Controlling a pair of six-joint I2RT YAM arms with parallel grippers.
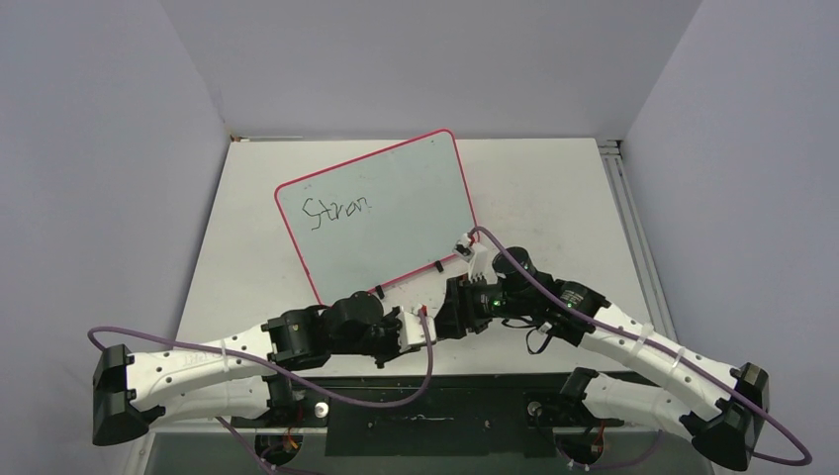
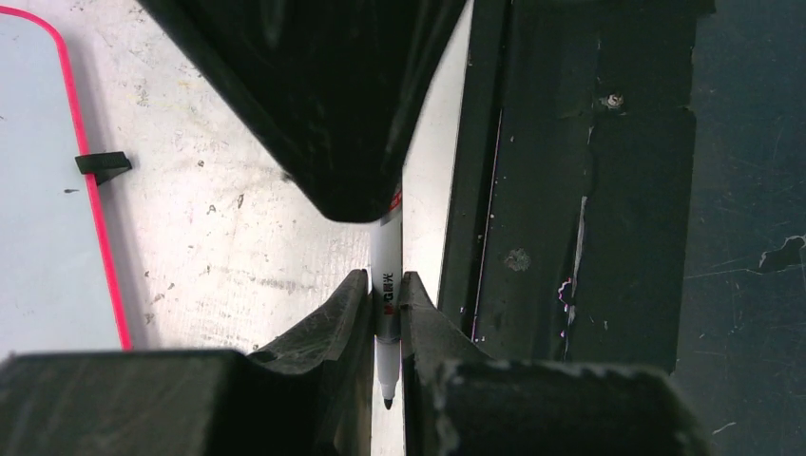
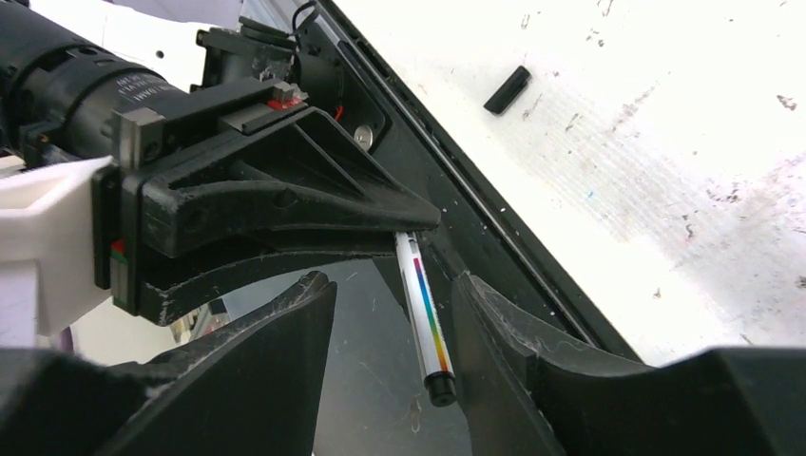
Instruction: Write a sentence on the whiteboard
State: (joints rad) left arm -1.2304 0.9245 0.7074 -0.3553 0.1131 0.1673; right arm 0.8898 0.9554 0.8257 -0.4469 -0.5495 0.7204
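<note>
On the whiteboard point(image 1: 416, 213), lying askew toward the far middle of the table point(image 1: 554, 198), the sentence point(image 1: 336, 210) reads just "Stron" (black script, one line). Nearer the arms, off the board's near edge, the left gripper point(image 2: 385, 282) is clamped on a white marker point(image 2: 384, 249), tip away from its wrist camera. The right gripper point(image 3: 392, 290) has its fingers spread either side of the marker's other end.
</note>
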